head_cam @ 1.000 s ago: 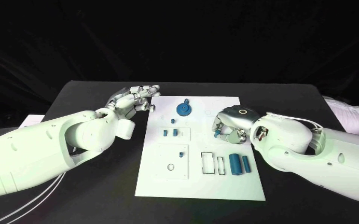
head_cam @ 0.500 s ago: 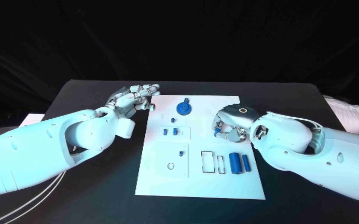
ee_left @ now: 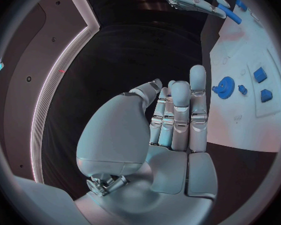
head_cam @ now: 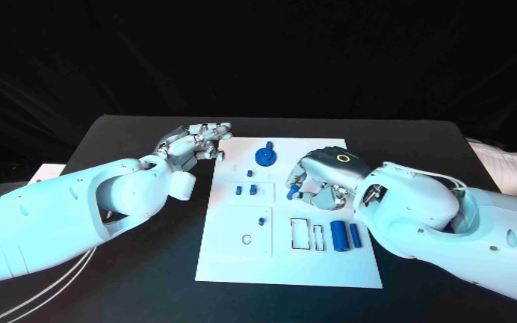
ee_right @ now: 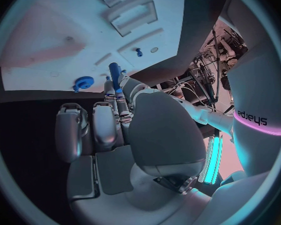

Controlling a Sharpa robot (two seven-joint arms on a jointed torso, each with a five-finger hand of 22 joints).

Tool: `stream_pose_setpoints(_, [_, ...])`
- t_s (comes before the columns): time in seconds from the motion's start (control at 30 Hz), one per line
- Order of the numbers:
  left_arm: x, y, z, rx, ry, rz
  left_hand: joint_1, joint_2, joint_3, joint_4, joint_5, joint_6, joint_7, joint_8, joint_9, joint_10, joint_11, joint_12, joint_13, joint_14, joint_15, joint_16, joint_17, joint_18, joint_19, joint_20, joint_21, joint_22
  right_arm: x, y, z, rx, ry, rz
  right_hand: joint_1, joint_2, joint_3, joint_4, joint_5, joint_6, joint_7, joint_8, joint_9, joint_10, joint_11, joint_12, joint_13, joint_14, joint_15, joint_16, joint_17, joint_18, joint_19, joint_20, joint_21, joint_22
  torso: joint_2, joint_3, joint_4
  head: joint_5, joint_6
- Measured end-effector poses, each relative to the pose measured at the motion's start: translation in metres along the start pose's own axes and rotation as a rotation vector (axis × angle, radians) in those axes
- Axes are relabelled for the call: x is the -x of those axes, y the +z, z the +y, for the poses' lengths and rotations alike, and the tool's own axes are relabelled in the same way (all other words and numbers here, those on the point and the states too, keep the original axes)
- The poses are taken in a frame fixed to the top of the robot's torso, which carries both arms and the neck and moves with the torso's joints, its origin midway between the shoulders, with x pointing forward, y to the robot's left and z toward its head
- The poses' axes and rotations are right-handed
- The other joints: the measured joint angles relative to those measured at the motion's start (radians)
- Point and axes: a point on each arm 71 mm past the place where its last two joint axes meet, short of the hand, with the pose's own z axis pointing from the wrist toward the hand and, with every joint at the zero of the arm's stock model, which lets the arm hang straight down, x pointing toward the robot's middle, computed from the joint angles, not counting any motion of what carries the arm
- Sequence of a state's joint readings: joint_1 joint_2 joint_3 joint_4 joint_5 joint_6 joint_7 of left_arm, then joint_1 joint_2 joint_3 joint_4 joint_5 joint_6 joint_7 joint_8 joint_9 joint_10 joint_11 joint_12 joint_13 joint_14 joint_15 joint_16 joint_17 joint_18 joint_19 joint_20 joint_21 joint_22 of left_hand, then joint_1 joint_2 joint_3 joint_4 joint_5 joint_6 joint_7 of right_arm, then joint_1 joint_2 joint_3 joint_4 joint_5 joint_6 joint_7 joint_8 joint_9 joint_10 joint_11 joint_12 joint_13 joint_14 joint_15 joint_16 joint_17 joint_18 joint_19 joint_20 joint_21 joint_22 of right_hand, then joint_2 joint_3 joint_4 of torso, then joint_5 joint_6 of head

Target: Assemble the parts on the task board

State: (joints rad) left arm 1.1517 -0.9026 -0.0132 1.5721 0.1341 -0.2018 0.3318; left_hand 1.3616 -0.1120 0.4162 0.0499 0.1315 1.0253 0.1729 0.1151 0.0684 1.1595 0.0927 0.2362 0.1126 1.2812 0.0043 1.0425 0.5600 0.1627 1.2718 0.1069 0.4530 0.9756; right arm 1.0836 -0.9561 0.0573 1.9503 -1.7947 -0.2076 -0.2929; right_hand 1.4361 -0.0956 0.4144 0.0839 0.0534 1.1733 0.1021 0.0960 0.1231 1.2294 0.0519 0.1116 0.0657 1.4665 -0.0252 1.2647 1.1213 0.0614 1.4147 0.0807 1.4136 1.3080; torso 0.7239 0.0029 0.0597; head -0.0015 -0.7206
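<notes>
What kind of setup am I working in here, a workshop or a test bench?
Probably a lab test bench or demo stage: a black table against a dark backdrop, a white task board with cut-out slots, and small blue parts such as a gear and two cylinders laid out for assembly.

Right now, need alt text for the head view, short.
The right hand holds a small blue part in its fingers above the white task board. The left hand hovers empty by the board's far left corner; a blue gear and two blue cylinders lie on the board.

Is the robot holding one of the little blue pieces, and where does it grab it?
Yes. The right hand pinches a blue peg by one end; the left hand holds nothing.
</notes>
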Motion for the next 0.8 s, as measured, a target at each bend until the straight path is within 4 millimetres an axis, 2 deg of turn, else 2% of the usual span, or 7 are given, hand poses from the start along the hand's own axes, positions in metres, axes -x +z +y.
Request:
stream_pose_setpoints(0.2, [-0.001,0.000,0.001,0.001,-0.001,0.002,0.000,0.000,0.000,0.000,0.000,0.000,0.000,0.000,0.000,0.000,0.000,0.000,0.000,0.000,0.000,0.000,0.000,0.000,0.000,0.000,0.000,0.000,-0.007,0.010,0.031,0.083,0.059,-0.009,0.000,0.000,0.001,-0.001,0.003,0.000,0.000,0.000,0.001,0.000,0.000,-0.001,0.000,0.000,0.000,0.000,-0.002,0.000,0.000,0.000,0.000,0.000,0.000,-0.0006,0.0011,0.006,-0.002])
stream_pose_setpoints(0.37, [-0.001,0.001,0.001,0.002,-0.002,0.003,0.000,0.000,0.000,0.000,0.000,0.000,0.000,0.000,0.000,0.000,0.000,0.000,0.000,0.000,0.000,0.000,0.001,0.000,0.000,0.000,0.000,0.000,-0.021,0.019,0.053,0.140,0.105,0.005,0.001,0.001,0.004,-0.004,0.005,0.002,0.005,-0.002,0.001,0.000,0.000,-0.003,0.000,0.000,0.000,0.000,-0.004,0.000,0.000,0.000,0.000,0.000,0.001,-0.0018,0.0012,0.019,-0.010])
stream_pose_setpoints(0.67, [-0.003,0.001,0.002,0.003,-0.003,0.008,0.000,0.000,0.000,0.000,0.000,0.000,0.000,0.000,0.000,0.000,0.000,0.000,0.000,0.000,0.000,0.000,0.001,0.000,0.000,0.000,0.000,0.000,-0.057,0.026,0.061,0.163,0.148,0.071,0.008,-0.006,0.012,-0.013,0.011,-0.002,0.009,-0.002,0.002,0.000,0.000,-0.007,-0.002,0.000,0.000,0.000,-0.004,0.000,0.000,0.000,0.000,0.000,0.002,-0.0025,0.0008,0.035,-0.020])
stream_pose_setpoints(0.8, [-0.003,0.001,0.002,0.003,-0.003,0.008,0.000,0.000,0.000,0.000,0.000,0.000,0.000,0.000,0.000,0.000,0.000,0.000,0.000,0.000,0.000,0.000,0.001,0.000,0.000,0.000,0.000,0.000,-0.064,0.029,0.063,0.168,0.151,0.090,0.008,-0.006,0.012,-0.013,0.011,-0.002,0.009,-0.002,0.003,0.000,0.000,-0.008,-0.001,0.000,0.000,0.000,-0.004,0.000,0.004,0.004,0.000,0.000,0.002,-0.0018,-0.0004,0.039,-0.022])
